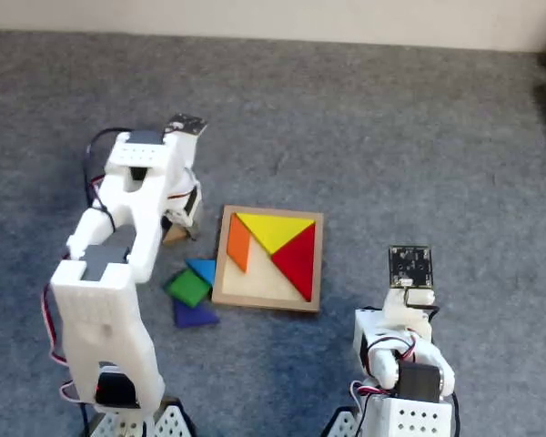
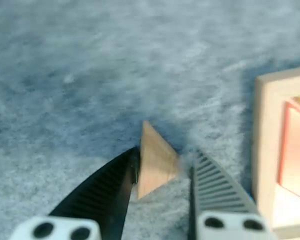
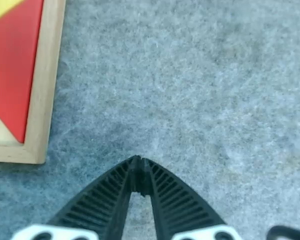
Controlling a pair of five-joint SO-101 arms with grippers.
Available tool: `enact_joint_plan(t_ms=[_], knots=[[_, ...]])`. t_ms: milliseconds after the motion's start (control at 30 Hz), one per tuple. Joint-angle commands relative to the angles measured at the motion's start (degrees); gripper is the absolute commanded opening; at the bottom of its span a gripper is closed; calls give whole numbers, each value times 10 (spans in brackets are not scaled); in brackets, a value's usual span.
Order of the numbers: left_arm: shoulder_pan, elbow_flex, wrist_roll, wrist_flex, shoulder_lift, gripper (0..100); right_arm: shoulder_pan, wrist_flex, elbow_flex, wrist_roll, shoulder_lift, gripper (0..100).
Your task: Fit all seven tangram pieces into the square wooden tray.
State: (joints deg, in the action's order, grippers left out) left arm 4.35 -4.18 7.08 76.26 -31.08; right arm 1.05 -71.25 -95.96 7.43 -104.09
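Note:
The square wooden tray lies mid-table with a yellow triangle, a red triangle and an orange piece inside. A green square, a light blue piece and a purple piece lie on the carpet beside its left edge. My left gripper is open around a tan wooden triangle next to the tray's wall; one finger touches it, the other stands slightly apart. My right gripper is shut and empty over bare carpet, near the tray's corner.
Grey carpet covers the whole table. The left arm's white body reaches along the left side, past the loose pieces. The right arm sits folded at the front right. Open carpet lies behind and to the right of the tray.

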Motion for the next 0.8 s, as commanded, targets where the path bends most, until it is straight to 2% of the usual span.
enact_joint_plan(t_ms=[0, 200, 467, 767], knots=[[-14, -38, -1, 40, -1, 114, 6, -4, -58, 6, -10, 5], [-54, -117, -1, 130, -1, 116, 6, -4, -58, 6, -10, 5], [-137, -186, -10, 197, -1, 116, 6, -4, -58, 6, -10, 5], [-211, -189, -240, 197, -1, 116, 6, -4, -58, 6, -10, 5]])
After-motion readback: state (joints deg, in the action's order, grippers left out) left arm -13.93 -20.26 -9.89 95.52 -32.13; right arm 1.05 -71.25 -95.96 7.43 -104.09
